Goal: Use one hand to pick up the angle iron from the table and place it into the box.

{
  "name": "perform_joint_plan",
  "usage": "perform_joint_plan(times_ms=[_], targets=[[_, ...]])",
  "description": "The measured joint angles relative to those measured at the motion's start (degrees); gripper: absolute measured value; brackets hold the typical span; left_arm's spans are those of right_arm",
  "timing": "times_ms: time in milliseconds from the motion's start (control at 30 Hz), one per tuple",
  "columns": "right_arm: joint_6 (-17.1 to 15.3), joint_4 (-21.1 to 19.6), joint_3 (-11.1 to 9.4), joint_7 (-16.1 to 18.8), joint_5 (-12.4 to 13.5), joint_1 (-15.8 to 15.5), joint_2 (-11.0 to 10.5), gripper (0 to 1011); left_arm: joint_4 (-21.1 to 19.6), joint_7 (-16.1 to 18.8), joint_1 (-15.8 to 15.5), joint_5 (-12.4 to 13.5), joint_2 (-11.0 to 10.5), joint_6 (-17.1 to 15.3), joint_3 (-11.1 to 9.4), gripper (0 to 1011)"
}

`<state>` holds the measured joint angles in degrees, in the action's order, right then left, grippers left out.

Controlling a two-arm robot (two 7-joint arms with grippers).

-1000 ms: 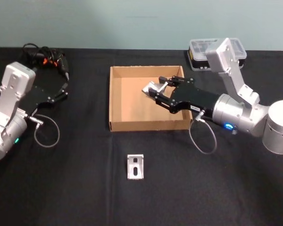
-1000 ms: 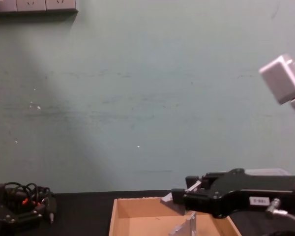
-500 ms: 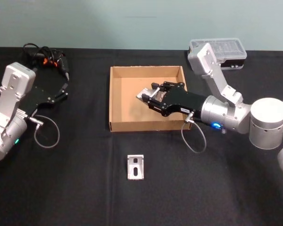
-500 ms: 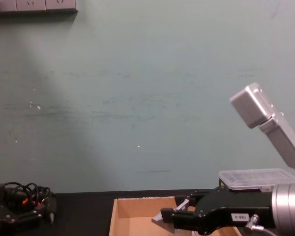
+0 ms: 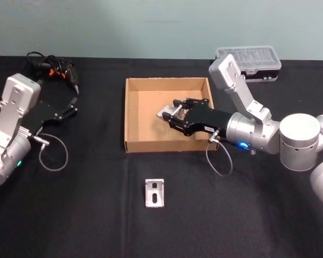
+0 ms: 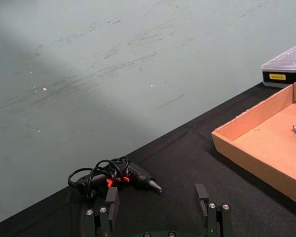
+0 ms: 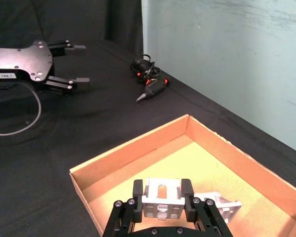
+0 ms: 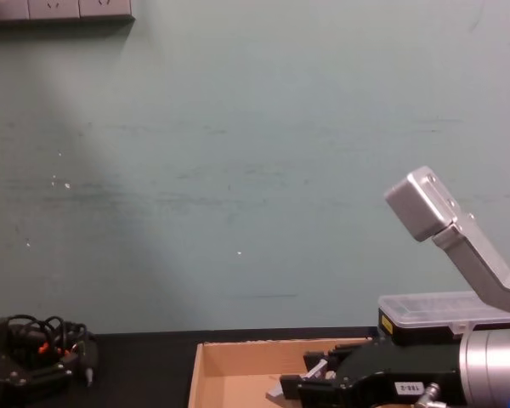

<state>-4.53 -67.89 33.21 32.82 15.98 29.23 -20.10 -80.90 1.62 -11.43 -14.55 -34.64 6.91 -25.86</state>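
Right gripper jaws clamp slotted metal angle iron over tan cardboard box; left gripper jaws wide.

Right end effector, clamped on silver metal angle iron, fills middle of tan cardboard box; box's left side free. Black bench clear around second silver angle iron. Left end effector, spread wide, parked far left by black corded tool.

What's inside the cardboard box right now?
The right gripper reaches into the box, shut on an angle iron. A second angle iron lies on the floor beside it. The floor beneath the gripper is covered.
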Motion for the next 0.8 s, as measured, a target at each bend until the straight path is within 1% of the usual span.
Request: perform_joint_plan(times_ms=[267,800], targets=[[-0.9,1.0,-0.1,0.0,-0.5,0.2,0.5,470,0.0,0.0,0.0,0.0,0.0,0.0,0.0,1000],[-2.3,1.4,-0.6,0.0,-1.0,0.3,0.3,470,0.0,0.0,0.0,0.0,0.0,0.0,0.0,1000]])
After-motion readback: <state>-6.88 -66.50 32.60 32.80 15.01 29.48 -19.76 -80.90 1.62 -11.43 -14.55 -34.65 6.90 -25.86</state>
